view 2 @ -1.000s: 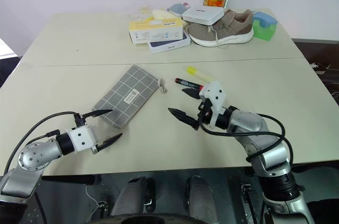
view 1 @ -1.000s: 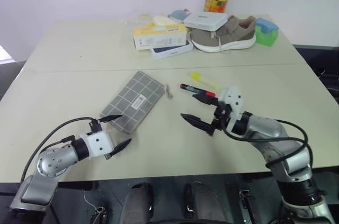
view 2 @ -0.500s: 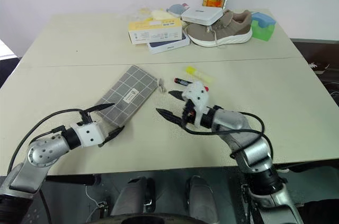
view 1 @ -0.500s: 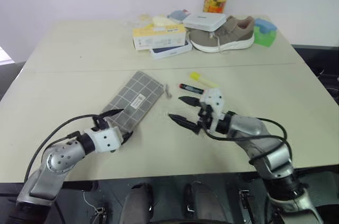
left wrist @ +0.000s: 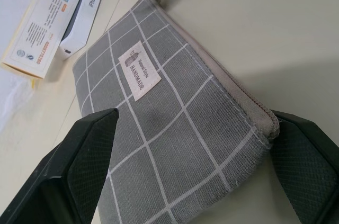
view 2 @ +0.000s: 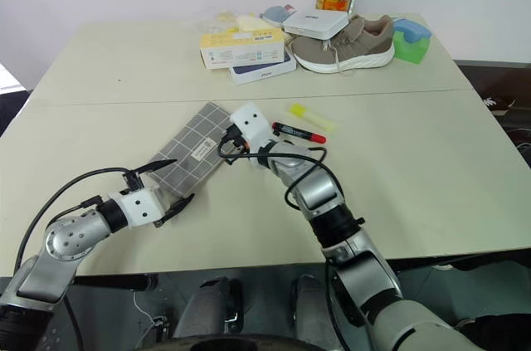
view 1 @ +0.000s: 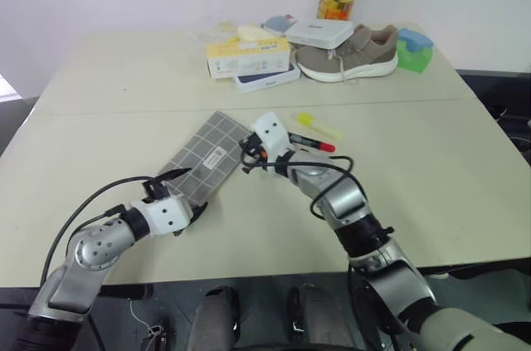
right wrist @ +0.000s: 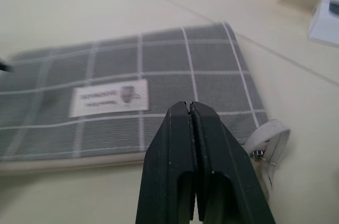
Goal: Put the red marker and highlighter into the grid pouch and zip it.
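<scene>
One second back the right hand (right wrist: 192, 108) stood spread near the red marker (view 1: 311, 143); now it is clenched empty at the grid pouch (view 1: 207, 158) by its zipper pull. The left hand (left wrist: 175, 166) stays spread, straddling the pouch's near corner. One marker and one highlighter (view 1: 316, 124) lie on the counter (view 1: 415, 160).

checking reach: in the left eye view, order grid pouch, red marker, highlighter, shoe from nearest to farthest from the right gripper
1. grid pouch, right beside the right gripper
2. red marker, on its other side
3. highlighter, just beyond the marker
4. shoe, at the table's far edge
</scene>
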Available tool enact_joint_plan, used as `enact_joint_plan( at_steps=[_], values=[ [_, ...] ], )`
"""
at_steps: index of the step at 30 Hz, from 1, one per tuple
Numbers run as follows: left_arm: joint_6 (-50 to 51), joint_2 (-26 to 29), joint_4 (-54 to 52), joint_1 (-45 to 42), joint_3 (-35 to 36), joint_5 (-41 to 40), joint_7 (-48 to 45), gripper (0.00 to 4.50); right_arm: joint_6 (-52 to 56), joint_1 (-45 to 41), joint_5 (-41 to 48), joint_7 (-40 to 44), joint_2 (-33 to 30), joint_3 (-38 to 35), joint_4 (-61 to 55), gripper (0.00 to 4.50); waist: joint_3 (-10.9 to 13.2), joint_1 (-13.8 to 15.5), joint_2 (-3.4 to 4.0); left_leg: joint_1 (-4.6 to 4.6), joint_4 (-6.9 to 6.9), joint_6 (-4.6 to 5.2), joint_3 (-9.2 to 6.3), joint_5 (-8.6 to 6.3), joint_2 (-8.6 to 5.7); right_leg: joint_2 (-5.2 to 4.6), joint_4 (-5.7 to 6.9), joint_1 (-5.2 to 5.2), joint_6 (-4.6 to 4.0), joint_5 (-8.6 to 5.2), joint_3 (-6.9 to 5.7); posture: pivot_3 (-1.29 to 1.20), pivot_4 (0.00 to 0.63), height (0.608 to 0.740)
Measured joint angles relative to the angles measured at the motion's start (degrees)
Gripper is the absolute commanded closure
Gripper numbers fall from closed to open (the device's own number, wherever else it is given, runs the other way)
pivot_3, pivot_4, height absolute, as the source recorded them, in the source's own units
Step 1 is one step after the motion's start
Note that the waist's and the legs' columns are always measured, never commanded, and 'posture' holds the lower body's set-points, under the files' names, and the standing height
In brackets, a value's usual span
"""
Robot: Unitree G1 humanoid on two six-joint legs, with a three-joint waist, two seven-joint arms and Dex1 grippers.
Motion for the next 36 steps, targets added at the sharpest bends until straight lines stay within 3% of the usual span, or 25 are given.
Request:
enact_joint_plan(
  at_steps=[10,19,31,34,36],
  values=[
    [0.83,0.02,-0.8,0.56,0.09,-0.04,0.35,0.0,6.75,-3.21,-0.28,-0.67,4.58,-2.63,7.48,4.4,-0.02,-0.11,0.02,-0.01,-0.02,0.0,-0.01,0.0,0.13,0.0,0.0,0.0,0.0,0.0,0.0,0.0,0.15,0.724],
    [-8.11,5.36,4.6,-0.26,0.25,0.25,1.07,0.0,8.76,-3.22,0.66,-0.71,5.81,-4.61,7.42,4.4,-0.05,-0.28,0.06,0.02,-0.06,0.0,0.02,0.0,0.24,0.03,-0.01,-0.03,-0.01,0.0,0.0,0.0,0.15,0.724],
    [-13.36,2.76,11.62,-6.88,-2.4,6.75,6.71,0.0,8.79,-2.82,0.03,-0.75,5.99,-4.45,6.45,4.4,-0.06,-0.09,0.07,0.02,-0.06,0.0,0.05,0.0,0.23,0.03,-0.01,-0.03,-0.03,0.02,-0.01,0.0,0.15,0.724],
    [-14.99,2.05,13.37,-7.39,-3.02,6.85,7.39,0.82,8.76,-2.71,-0.03,-0.76,6.02,-4.26,6.32,4.5,-0.06,-0.12,0.07,0.02,-0.06,0.0,0.06,0.0,0.23,0.02,-0.01,-0.03,-0.02,0.02,-0.01,0.0,0.15,0.724],
    [-15.69,1.73,14.06,-7.26,-3.76,6.83,7.42,1.85,8.73,-2.66,-0.07,-0.76,6.02,-4.19,6.25,4.5,-0.06,-0.11,0.07,0.01,-0.06,0.0,0.05,0.0,0.23,0.02,-0.01,-0.03,-0.02,0.02,-0.01,0.0,0.15,0.724]
  ],
)
